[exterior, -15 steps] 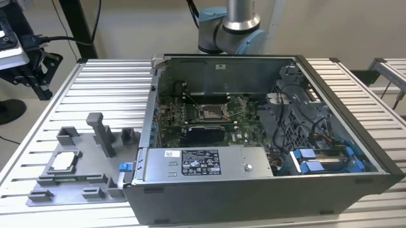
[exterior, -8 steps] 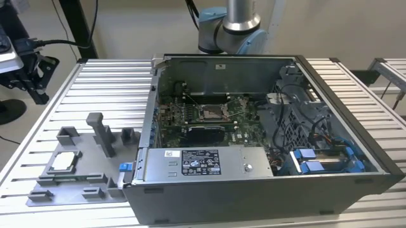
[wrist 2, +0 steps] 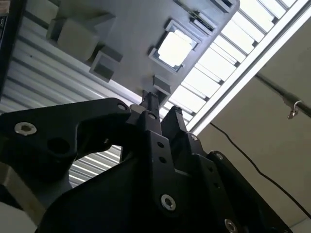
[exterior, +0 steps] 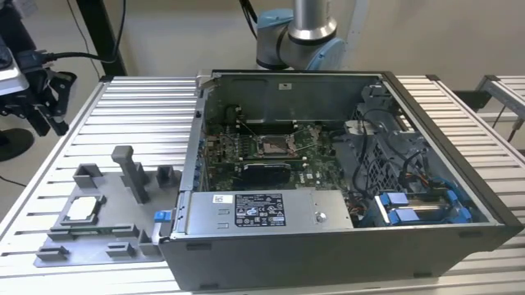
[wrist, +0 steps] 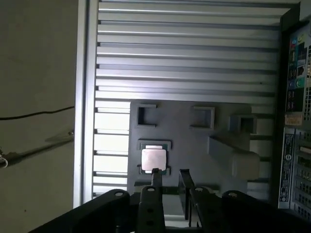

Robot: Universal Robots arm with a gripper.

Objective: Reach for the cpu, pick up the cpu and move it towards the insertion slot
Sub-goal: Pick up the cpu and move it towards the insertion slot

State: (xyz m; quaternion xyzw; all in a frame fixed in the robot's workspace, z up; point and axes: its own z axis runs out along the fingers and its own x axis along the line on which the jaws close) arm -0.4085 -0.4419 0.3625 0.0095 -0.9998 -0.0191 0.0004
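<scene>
The cpu (exterior: 82,209) is a pale silvery square lying flat in a recess of the grey fixture plate (exterior: 98,246), at the exterior view's lower left. Both wrist views show the cpu (wrist: 153,159) (wrist 2: 174,48) from above, well below the fingers. My gripper (exterior: 49,121) hangs at the exterior view's far left, raised above the slatted table and apart from the cpu. The gripper (wrist: 170,180) (wrist 2: 161,110) is open, with nothing between its black fingers (wrist: 156,180). The insertion slot (exterior: 275,145) sits on the green board inside the open computer case.
The open computer case (exterior: 328,246) fills the middle and right of the table, its near wall beside the fixture plate. Grey upright blocks (exterior: 131,175) stand on the plate close to the cpu. The table's edge (wrist: 87,121) and a cable lie beyond it.
</scene>
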